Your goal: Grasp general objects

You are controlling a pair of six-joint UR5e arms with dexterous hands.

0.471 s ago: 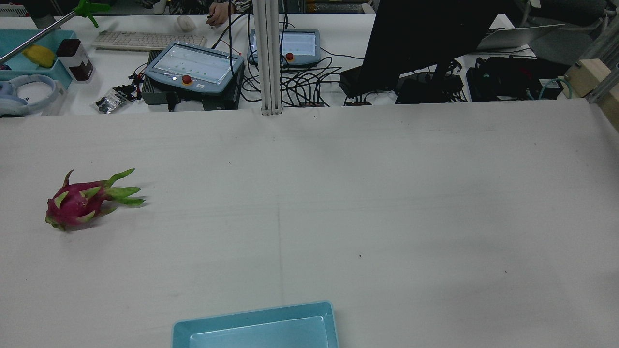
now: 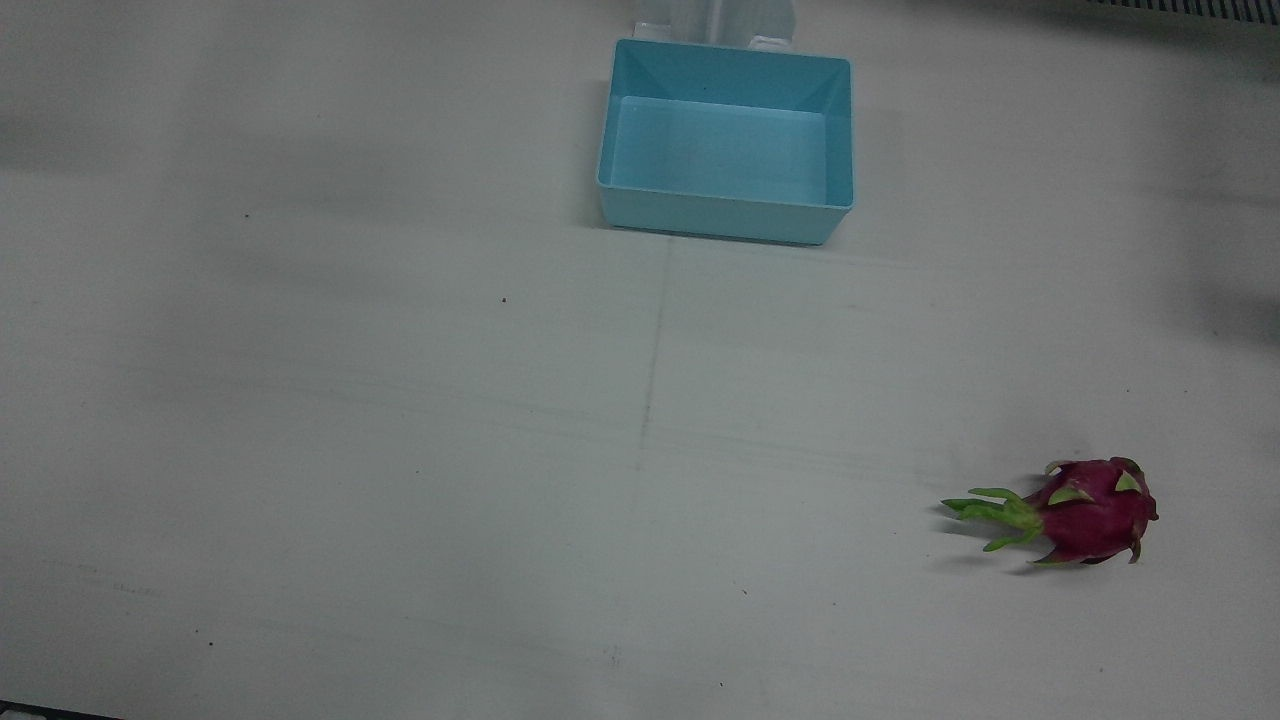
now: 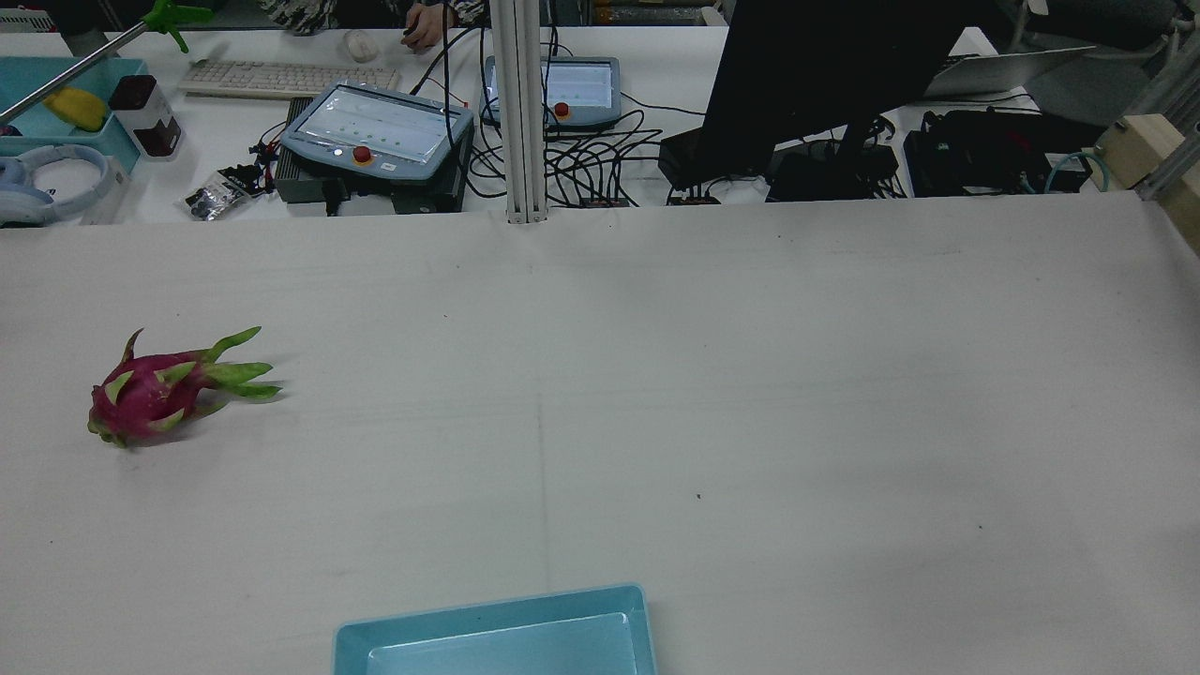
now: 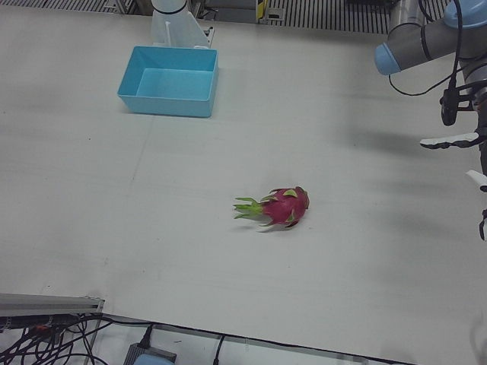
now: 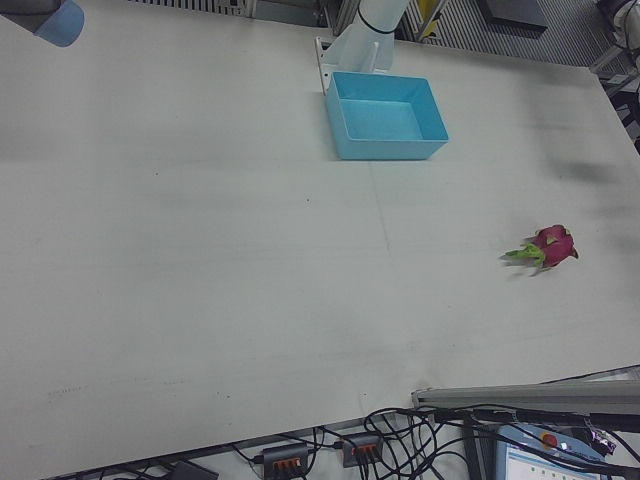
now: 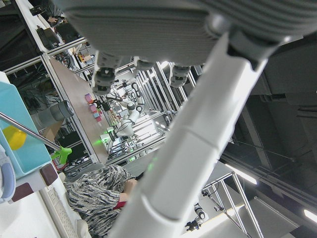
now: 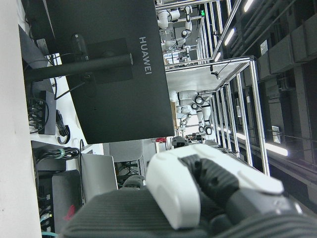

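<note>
A magenta dragon fruit (image 2: 1090,510) with green leafy tips lies on its side on the white table, on the robot's left half. It also shows in the rear view (image 3: 141,394), the left-front view (image 4: 285,207) and the right-front view (image 5: 548,245). My left hand (image 4: 473,138) hangs high at the right edge of the left-front view, well apart from the fruit, fingers spread and empty. The left hand view shows its fingers (image 6: 198,148) against the ceiling. My right hand (image 7: 198,198) shows only in its own view, one finger stretched out, holding nothing.
An empty light blue bin (image 2: 725,215) stands at the robot's side of the table, near the middle (image 3: 487,619). A blue joint of the right arm (image 5: 55,20) shows at the top left of the right-front view. A desk with pendants, cables and a monitor (image 3: 806,84) lies beyond the table's far edge.
</note>
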